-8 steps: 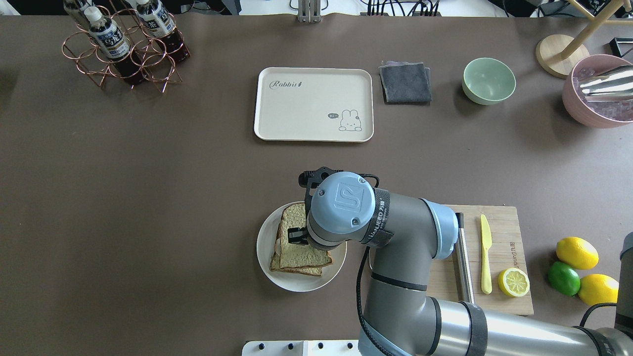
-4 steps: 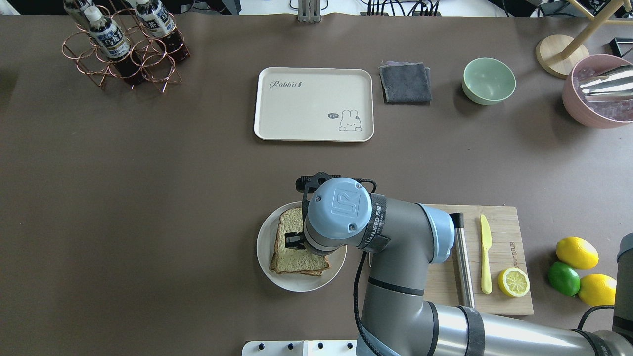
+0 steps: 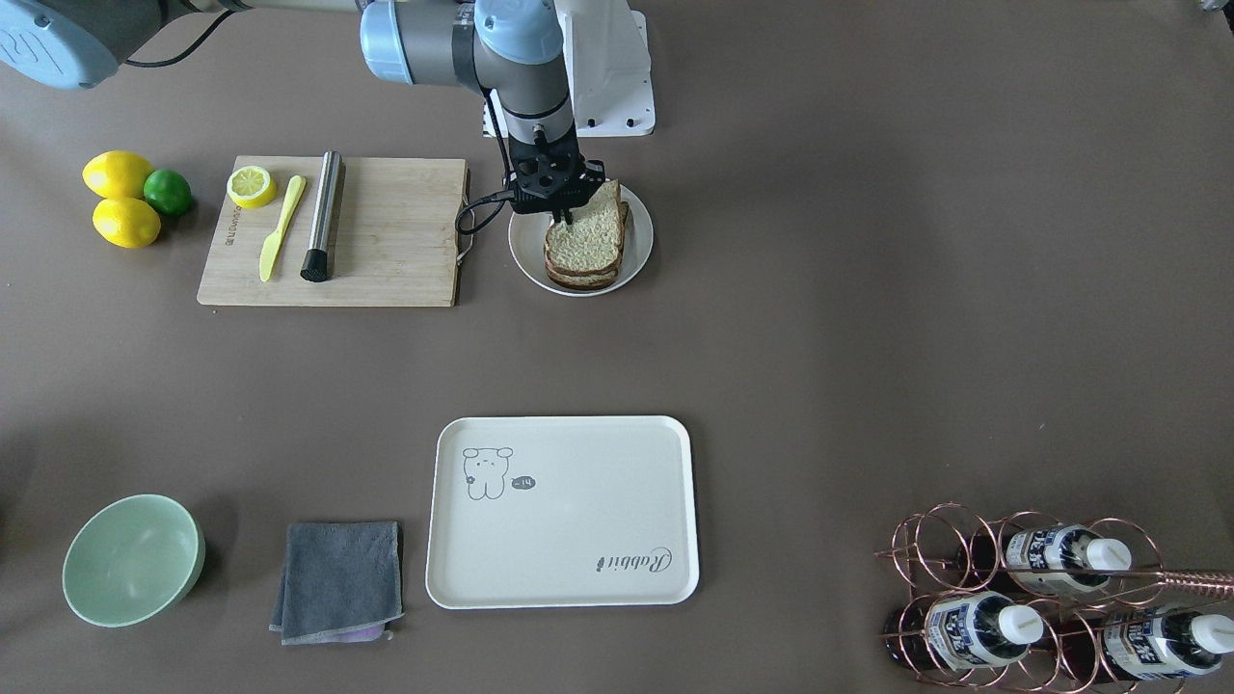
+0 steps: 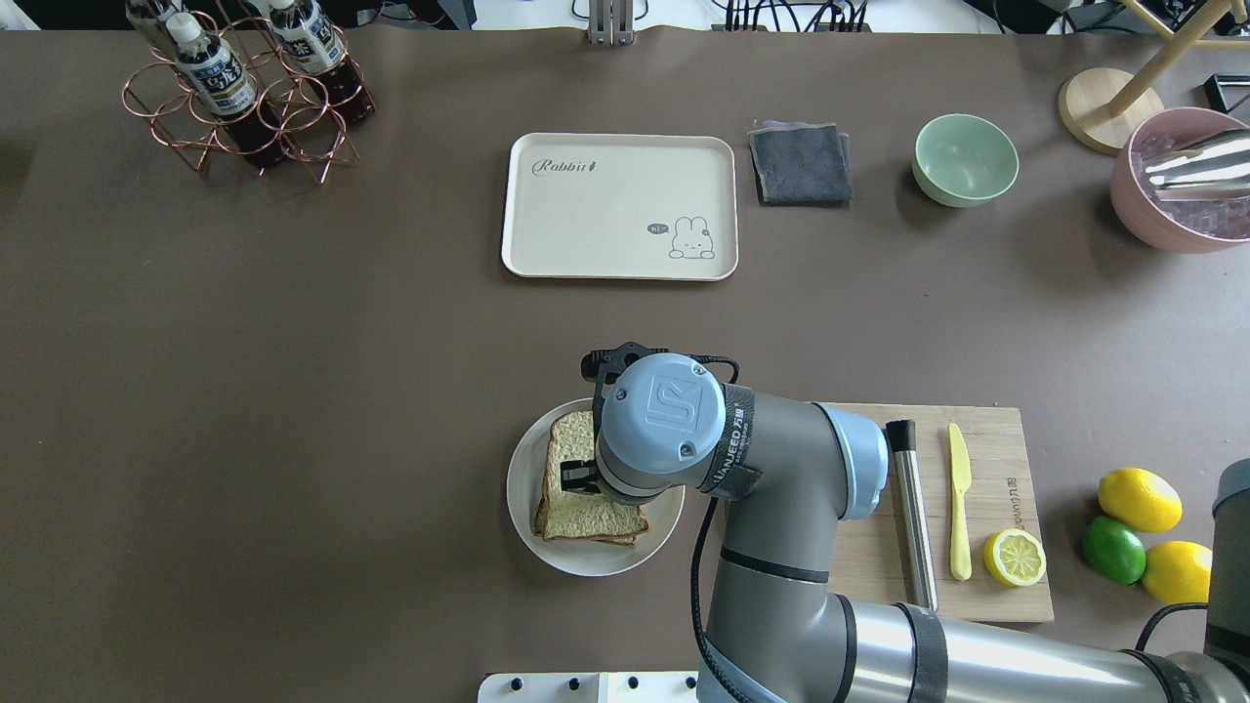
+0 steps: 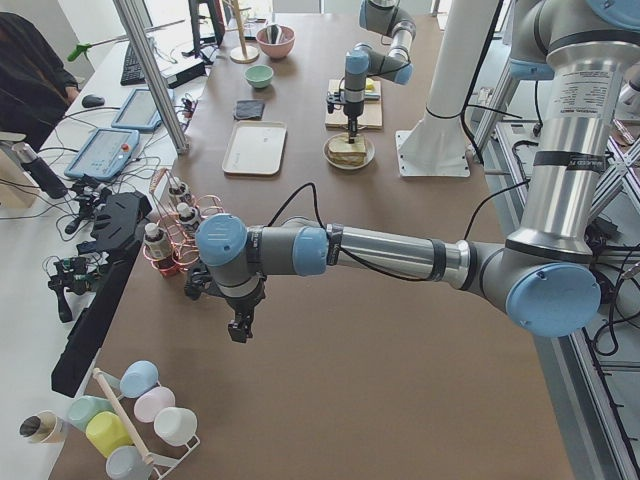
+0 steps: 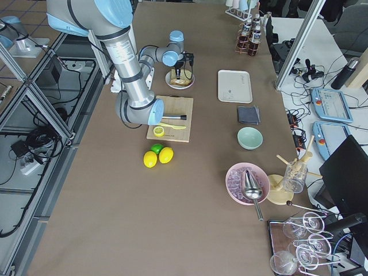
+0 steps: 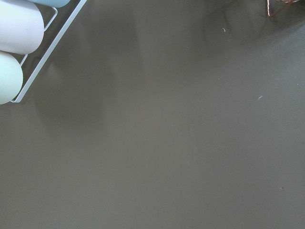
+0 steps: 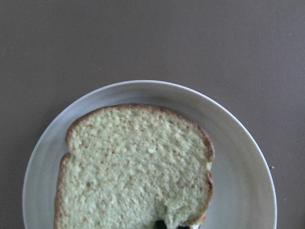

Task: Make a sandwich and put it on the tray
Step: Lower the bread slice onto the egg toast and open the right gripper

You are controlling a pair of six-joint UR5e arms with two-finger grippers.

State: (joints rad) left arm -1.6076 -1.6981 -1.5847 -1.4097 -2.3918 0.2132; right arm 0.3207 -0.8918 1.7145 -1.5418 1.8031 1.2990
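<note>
The right pincer (image 4: 579, 476) points straight down over the plate (image 4: 520, 503) and is clamped on an edge of the sandwich's top slice (image 4: 576, 513). That slice rests on the lower slice (image 3: 578, 280), tilted a little. Seen from overhead, the tray (image 4: 615, 195) sits well apart at the plate's 12 o'clock and a board (image 4: 986, 439) at its 3 o'clock. The left pincer (image 5: 240, 328) hangs over the desk (image 5: 380, 380) near a bottle rack (image 5: 170, 240). Whether it is apart or together cannot be told.
</note>
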